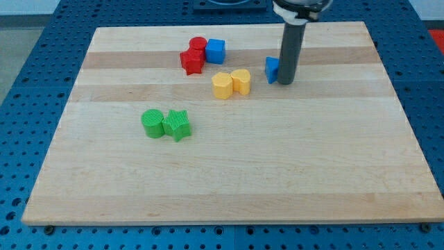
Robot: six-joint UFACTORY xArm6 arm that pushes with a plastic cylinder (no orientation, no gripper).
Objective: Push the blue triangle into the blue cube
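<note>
The blue triangle [272,69] sits on the wooden board [229,173] at the upper right of centre, partly hidden by my rod. My tip [286,82] rests on the board right against the triangle's right side. The blue cube [216,50] stands further to the view's left and slightly higher, touching the red blocks. A stretch of bare board separates the triangle from the cube.
A red cylinder [198,45] and a red star-like block [191,62] sit just left of the blue cube. Two yellow blocks [231,82] lie below, between cube and triangle. A green cylinder [152,123] and a green star [177,125] sit at the left.
</note>
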